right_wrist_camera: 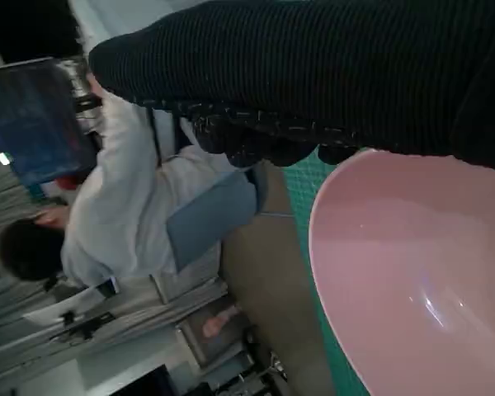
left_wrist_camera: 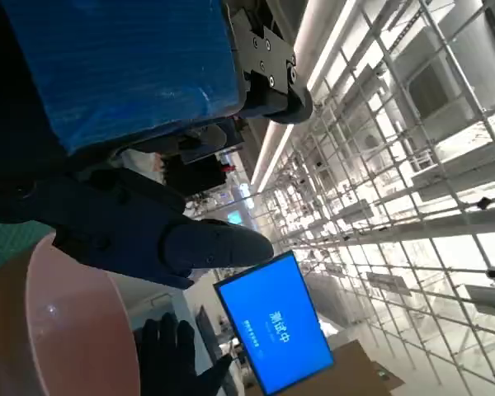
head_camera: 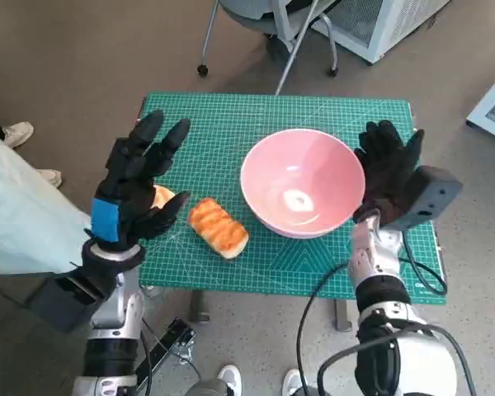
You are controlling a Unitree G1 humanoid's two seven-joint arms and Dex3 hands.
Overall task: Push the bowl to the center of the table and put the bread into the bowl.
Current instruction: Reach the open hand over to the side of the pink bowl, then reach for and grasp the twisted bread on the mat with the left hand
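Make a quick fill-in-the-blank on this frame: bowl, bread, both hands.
1. The pink bowl holds ____.
2. The bread lies on the green ____, between the left hand and the bowl.
3. The ____ hand is the one beside the bowl's rim.
4. Both hands have their fingers spread and hold ____.

Missing words: nothing; mat; right; nothing
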